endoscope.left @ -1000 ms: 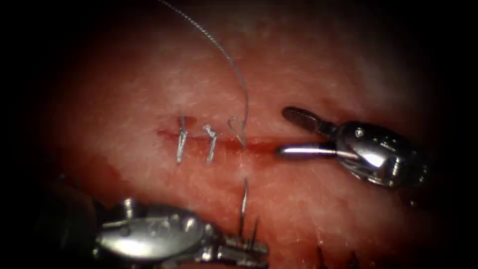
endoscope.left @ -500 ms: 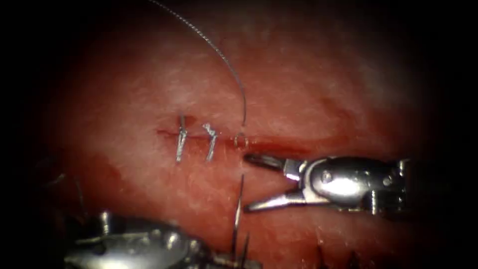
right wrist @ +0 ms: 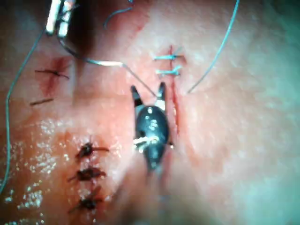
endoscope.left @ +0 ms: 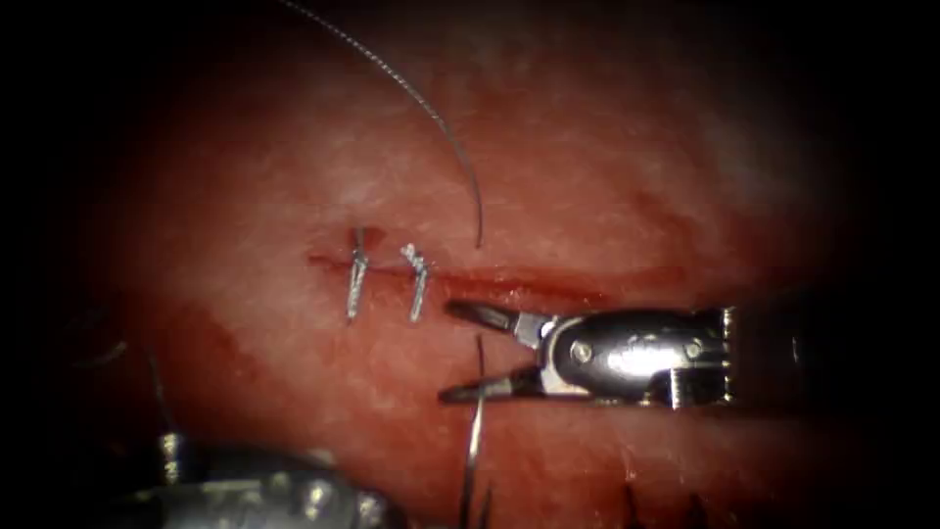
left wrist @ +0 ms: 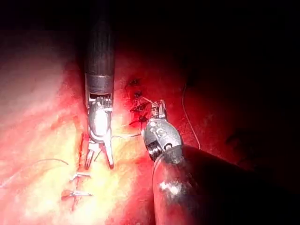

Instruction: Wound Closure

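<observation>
The cut (endoscope.left: 548, 286) runs across the tissue (endoscope.left: 607, 167), with two finished stitches (endoscope.left: 357, 284) (endoscope.left: 416, 282) at its left end. Just right of them, thread (endoscope.left: 477, 411) rises from the tissue on the near side and runs down to the needle, which the left tool's jaws hold. The left tool's wrist (endoscope.left: 284, 498) is low in the endoscope view. The far strand (endoscope.left: 431, 113) arcs up and away from the cut. My right tool (endoscope.left: 450, 353) lies on the near side, jaws open astride the near thread and holding nothing.
Red fluid (endoscope.left: 509, 286) lines the cut right of the stitches. A row of dark older stitches (right wrist: 86, 173) sits on another part of the tissue, beside the left tool (left wrist: 138, 105). Short dark thread ends (endoscope.left: 629, 502) stick up at the near edge.
The right tool moved from beyond the cut's right part down and left onto the near side, jaws still open. The left tool drew back lower left, and the small thread loop at the cut vanished.
</observation>
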You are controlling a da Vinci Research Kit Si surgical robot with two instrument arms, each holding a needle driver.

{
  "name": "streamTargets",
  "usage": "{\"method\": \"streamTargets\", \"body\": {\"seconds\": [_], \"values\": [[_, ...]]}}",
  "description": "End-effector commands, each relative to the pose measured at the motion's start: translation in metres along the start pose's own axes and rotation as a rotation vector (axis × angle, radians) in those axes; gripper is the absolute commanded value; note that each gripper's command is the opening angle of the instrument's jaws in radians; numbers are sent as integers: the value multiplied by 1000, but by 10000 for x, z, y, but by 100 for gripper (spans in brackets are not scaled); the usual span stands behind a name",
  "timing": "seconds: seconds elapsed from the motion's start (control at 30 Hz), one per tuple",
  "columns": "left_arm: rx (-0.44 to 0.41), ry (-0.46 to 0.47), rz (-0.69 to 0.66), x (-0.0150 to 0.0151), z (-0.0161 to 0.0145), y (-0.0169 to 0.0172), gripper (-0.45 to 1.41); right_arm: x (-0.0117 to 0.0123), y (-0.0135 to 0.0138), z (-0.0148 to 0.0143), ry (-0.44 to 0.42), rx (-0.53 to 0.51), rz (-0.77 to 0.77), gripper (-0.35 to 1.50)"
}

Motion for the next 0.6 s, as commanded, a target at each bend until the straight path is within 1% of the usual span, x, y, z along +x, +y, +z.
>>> {"method": "streamTargets", "body": {"seconds": [0.03,0.17,0.27,0.3,0.33,0.37,0.4,0.47,0.6], "values": [[7,-5,20,-7,2,7,-45,-6,-7,6,-5,-4,13,81],[51,-8,82,9,-12,17,-45,-8,-6,5,-7,-8,30,81],[70,-12,117,20,-22,24,-45,-9,-7,6,-12,-6,59,73],[81,-14,130,23,-24,26,-45,-9,-7,6,-15,-5,70,59],[97,-16,144,27,-26,28,-45,-8,-7,6,-18,-7,88,39],[100,-17,148,28,-26,29,-45,-8,-7,6,-17,2,101,9],[112,-19,161,29,-25,31,-45,-6,-7,5,-21,26,132,-35],[118,-20,166,29,-23,31,-45,-4,-5,4,-25,31,165,-35],[123,-23,189,27,-23,32,-45,4,-2,0,-34,-2,226,-35]]}}
